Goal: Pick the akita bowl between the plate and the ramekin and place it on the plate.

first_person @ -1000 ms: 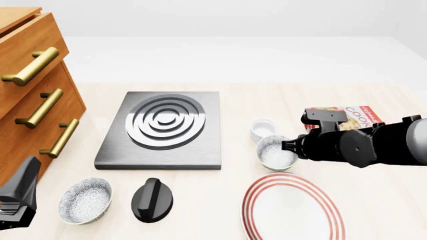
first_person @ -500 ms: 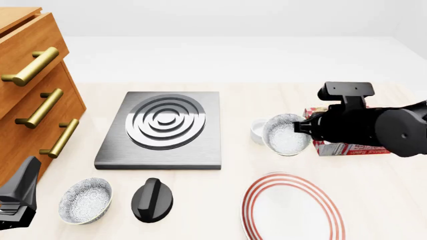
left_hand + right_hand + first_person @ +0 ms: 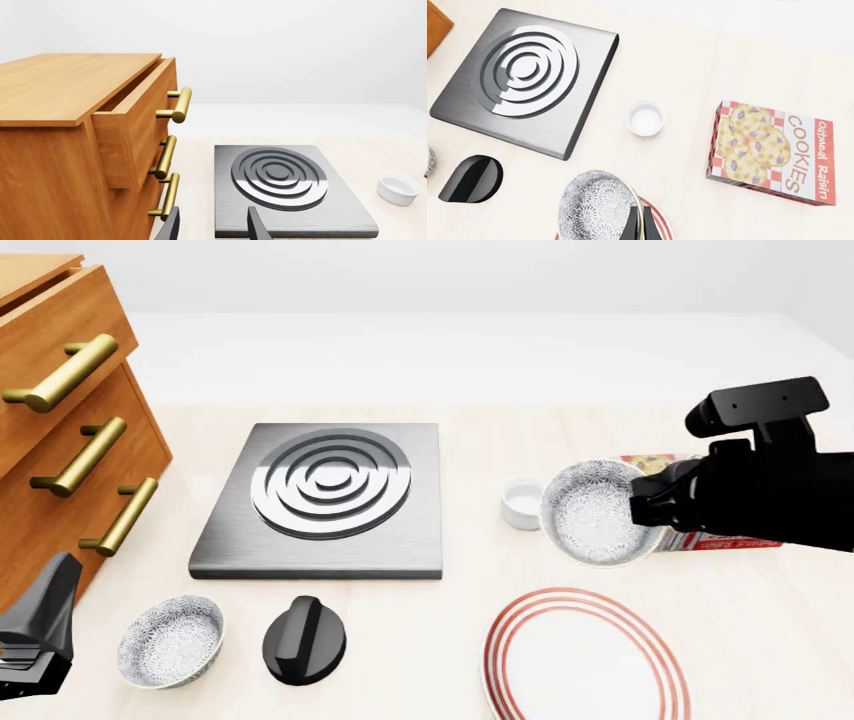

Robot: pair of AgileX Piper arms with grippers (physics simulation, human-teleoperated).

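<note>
A light wooden tabletop [image 3: 441, 415] carries everything here. A wooden drawer chest [image 3: 60, 430] stands at its left edge. A grey burner plate [image 3: 327, 498] lies near the middle. The red-ringed plate [image 3: 583, 655] sits at the near edge, right of centre, with nothing on it. A cookie box [image 3: 774, 150] lies toward the right edge.

The right gripper [image 3: 657, 502] holds the akita bowl [image 3: 598, 512] in the air above the tabletop, roughly upright, between the ramekin [image 3: 525, 502] and the plate, apparently lifted high to clear the plate's rim. Its jaws are pinched on the bowl's rim, nearly together.

A second speckled bowl [image 3: 170, 641] and a black knob [image 3: 304, 639] rest near the front left corner. The left gripper [image 3: 212, 227] idles by the chest, jaws apart, holding nothing.
</note>
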